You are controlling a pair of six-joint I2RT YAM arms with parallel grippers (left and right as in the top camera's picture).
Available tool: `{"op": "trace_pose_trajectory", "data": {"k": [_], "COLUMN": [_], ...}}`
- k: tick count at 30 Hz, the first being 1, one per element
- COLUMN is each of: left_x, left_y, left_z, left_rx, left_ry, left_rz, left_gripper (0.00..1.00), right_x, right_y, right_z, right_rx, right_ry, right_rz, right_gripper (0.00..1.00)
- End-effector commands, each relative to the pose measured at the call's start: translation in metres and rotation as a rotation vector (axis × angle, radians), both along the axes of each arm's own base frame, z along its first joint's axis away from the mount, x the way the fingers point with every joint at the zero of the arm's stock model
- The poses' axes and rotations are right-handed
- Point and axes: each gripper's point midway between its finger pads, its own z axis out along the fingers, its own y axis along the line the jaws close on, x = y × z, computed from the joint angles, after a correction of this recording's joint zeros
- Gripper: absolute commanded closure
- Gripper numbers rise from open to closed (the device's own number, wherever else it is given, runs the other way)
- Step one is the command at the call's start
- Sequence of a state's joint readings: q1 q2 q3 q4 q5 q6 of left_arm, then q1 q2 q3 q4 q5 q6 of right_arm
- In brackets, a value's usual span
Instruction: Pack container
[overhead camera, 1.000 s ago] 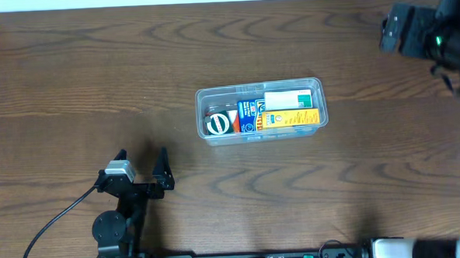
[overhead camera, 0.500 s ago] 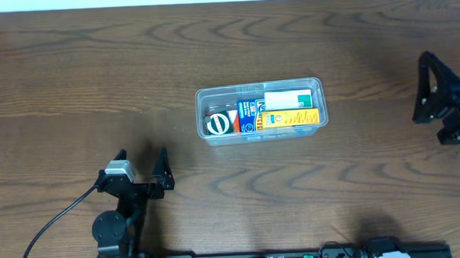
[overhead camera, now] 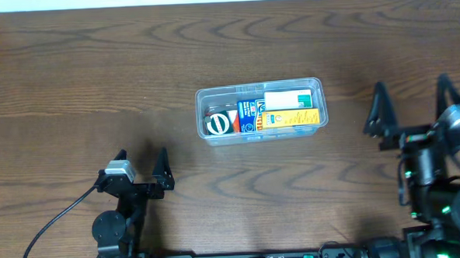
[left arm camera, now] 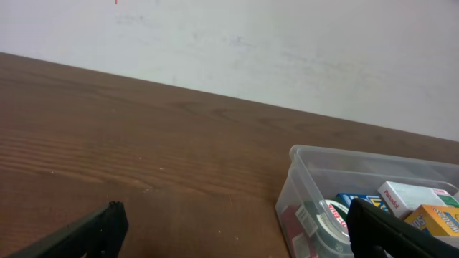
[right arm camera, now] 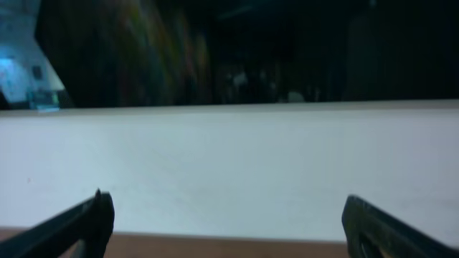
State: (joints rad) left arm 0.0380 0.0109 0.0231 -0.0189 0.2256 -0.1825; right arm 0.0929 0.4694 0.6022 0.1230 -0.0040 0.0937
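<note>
container point(overhead camera: 259, 86) on desk point(overhead camera: 72, 74), small boxes point(overhead camera: 288, 119) inside | left tool point(overhead camera: 142, 167) jaws spread, empty | right tool point(overhead camera: 412, 105) jaws spread, apart from container

We record the table point(overhead camera: 72, 66) as dark brown with wavy wood grain. The container point(overhead camera: 201, 95) is clear and colourless. Inside it we note a white box point(overhead camera: 287, 100) with a green patch, a yellow-orange box point(overhead camera: 292, 119) with dark print, a blue box point(overhead camera: 249, 116) and a round black-and-white item point(overhead camera: 217, 125). The left gripper point(overhead camera: 143, 154) and right gripper point(overhead camera: 411, 82) are black. The wall point(left arm camera: 251, 50) is white.
</note>
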Motion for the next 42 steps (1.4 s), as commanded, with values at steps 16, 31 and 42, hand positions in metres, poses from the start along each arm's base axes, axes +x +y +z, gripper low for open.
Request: {"op": "trace_pose_trajectory", "data": {"k": [16,31,42], "left_x": [-0.001,-0.001,-0.001], "left_y": [0.0,0.0,0.0], "left_z": [-0.015,-0.015,-0.015], "left_rx": [0.007,0.007,0.007], "left_ry": [0.043,0.043,0.043], "left_rz": [-0.002,-0.003,-0.003], "left_gripper": [0.02,0.02,0.02], "right_x": [-0.01,-0.012,-0.012], "right_y": [0.007,0.006,0.005], "right_z": [-0.165,-0.23,-0.23], "right_rx": [-0.031,-0.056,-0.073], "right_ry": [0.068,0.325,0.321], "right_rz": [0.046,0.04,0.037], "right_gripper": [0.01,0.01,0.01]}}
